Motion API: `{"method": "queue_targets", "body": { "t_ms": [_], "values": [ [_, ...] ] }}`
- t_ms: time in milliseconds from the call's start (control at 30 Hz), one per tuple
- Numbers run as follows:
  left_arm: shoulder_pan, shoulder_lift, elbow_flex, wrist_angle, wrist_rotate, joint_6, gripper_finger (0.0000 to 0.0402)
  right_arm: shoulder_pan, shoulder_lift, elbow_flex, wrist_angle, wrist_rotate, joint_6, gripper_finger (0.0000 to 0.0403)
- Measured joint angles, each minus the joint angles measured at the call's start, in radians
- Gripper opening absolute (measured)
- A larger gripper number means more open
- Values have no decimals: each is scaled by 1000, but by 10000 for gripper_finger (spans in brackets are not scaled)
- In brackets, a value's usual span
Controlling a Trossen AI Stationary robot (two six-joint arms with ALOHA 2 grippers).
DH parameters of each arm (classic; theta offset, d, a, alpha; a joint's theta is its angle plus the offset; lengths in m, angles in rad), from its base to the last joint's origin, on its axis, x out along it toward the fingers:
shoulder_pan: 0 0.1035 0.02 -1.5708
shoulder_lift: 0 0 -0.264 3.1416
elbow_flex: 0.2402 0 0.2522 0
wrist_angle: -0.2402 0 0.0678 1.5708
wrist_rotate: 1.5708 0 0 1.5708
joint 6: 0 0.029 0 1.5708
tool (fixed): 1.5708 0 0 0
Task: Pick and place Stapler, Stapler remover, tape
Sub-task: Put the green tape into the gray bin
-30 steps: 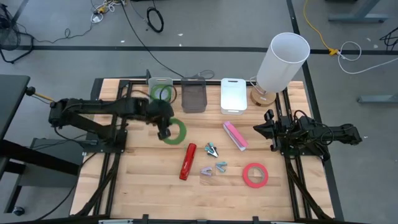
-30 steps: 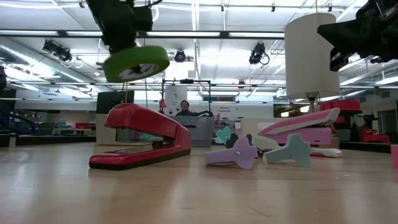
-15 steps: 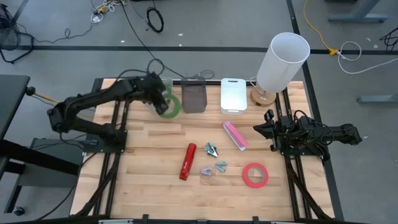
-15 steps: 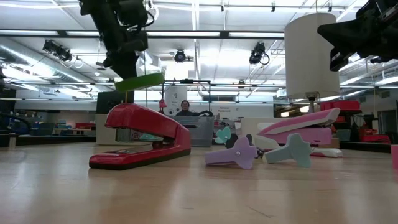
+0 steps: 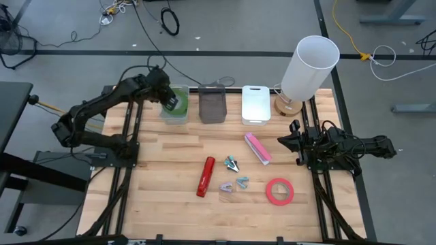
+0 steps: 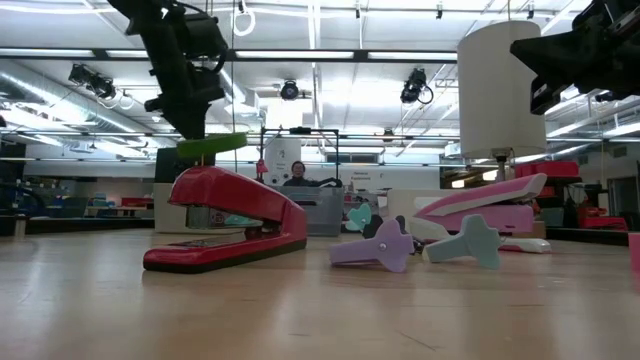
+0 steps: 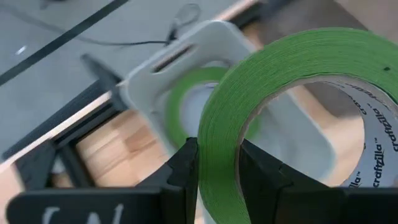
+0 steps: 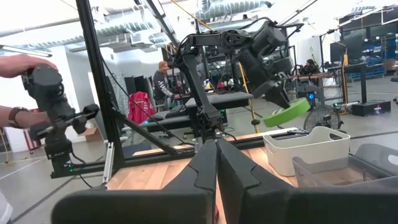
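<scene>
My left gripper [image 5: 169, 102] is shut on a green tape roll [image 5: 175, 104] above the clear bin [image 5: 178, 89] at the table's far left. A second green roll [image 7: 184, 102] lies flat in that bin. The held roll also shows in the low view [image 6: 212, 145]. The red stapler [image 5: 206, 176], the pink stapler [image 5: 257, 148], three small staple removers [image 5: 234, 164] and the red-pink tape roll [image 5: 279, 191] lie on the table. My right gripper [image 5: 283, 142] is shut and empty, raised at the table's right side. My left gripper pinches the green roll's wall [image 7: 217, 143] with one finger [image 7: 256, 174] in the open centre and the other [image 7: 185, 171] outside. The fingers come from above, slanting down. The roll hangs clear, tilted a little from level, over the bin.
A grey bin [image 5: 212, 106] and a white bin [image 5: 255, 105] stand beside the clear one along the far edge. A tall white cylinder on a wooden base [image 5: 310, 67] stands at the far right. A person's hand [image 8: 25, 65] shows beyond the table.
My left gripper has carried the green roll from above the table's left middle toward the far edge, until it is over the clear bin. The roll has stayed clear of the table, and my gripper has stayed shut on it.
</scene>
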Motion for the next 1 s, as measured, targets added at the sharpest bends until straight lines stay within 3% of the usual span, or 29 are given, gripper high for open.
{"method": "queue_targets", "body": {
  "t_ms": [433, 1000],
  "values": [
    [80, 105, 0, 19, -32, -49, 98, 0, 0, 0, 0, 0, 0, 16],
    [125, 278, 0, 181, -32, -48, 99, 0, 0, 0, 0, 0, 0, 16]
  ]
}}
